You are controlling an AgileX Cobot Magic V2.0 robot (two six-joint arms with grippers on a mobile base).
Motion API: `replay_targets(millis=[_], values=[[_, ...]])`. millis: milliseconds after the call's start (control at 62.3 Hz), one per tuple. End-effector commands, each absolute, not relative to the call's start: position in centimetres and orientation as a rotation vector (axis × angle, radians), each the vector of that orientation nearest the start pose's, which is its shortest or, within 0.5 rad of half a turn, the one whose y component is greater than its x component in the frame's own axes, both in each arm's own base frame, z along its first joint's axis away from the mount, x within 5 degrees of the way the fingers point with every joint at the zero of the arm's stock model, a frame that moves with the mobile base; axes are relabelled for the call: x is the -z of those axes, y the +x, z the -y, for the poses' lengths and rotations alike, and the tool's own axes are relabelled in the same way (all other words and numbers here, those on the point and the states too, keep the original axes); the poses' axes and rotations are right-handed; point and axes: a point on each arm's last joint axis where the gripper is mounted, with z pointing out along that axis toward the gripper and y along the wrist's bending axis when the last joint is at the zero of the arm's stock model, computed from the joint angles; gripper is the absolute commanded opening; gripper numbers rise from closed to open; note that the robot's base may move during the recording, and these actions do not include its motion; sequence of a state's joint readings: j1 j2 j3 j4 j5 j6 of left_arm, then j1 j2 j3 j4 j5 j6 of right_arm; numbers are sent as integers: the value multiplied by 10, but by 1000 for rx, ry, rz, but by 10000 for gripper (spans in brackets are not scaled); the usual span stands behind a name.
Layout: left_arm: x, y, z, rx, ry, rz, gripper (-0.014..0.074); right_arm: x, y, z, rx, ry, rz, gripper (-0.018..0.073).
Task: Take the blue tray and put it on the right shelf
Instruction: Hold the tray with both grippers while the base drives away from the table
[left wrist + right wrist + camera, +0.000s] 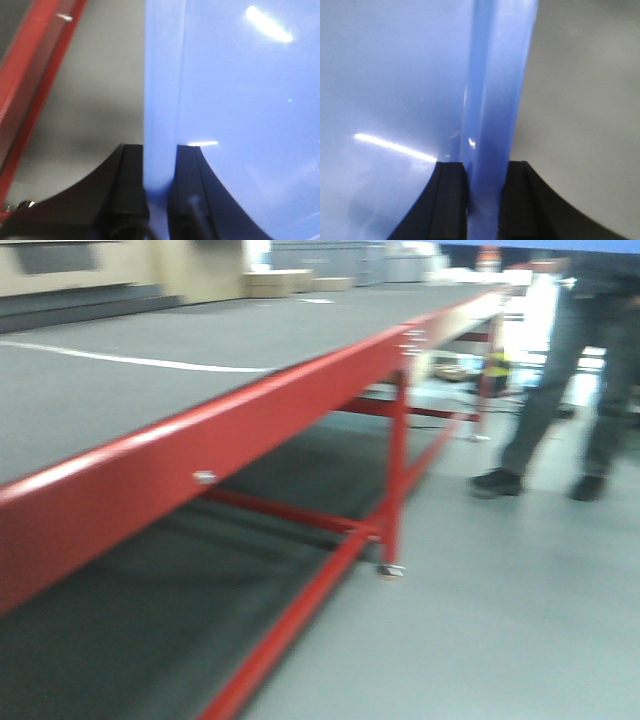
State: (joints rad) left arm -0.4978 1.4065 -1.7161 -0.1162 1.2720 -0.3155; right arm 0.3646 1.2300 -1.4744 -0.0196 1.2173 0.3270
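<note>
The left end effector (pixel 160 152) is clamped on the blue tray (pixel 240 100), its two black fingers pinching the tray's pale rim from either side. The right end effector (pixel 485 167) grips the opposite rim the same way, jaws closed on the plastic. The tray is held up between the two arms, with grey floor (pixel 100 100) beneath it. A red-framed table (pixel 250 430) runs past on the left. A thin blue strip at the top of the front view is probably the tray's edge, though it is blurred. Near the table's far end a person (pixel 560 380) in dark trousers stands on the floor.
</note>
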Motion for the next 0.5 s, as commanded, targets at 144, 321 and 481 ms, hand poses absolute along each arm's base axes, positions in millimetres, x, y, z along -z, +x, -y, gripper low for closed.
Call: replay_targets(millis=[144, 321, 481], values=[[-467, 218, 134, 529, 269, -2505, -48, -451, 211, -78, -297, -67, -2366, 66], [-467, 218, 134, 529, 269, -2505, -48, -451, 211, -78, -297, -67, -2366, 66], [-467, 218, 134, 529, 269, -2505, -48, -451, 211, -78, -297, -67, -2366, 66]])
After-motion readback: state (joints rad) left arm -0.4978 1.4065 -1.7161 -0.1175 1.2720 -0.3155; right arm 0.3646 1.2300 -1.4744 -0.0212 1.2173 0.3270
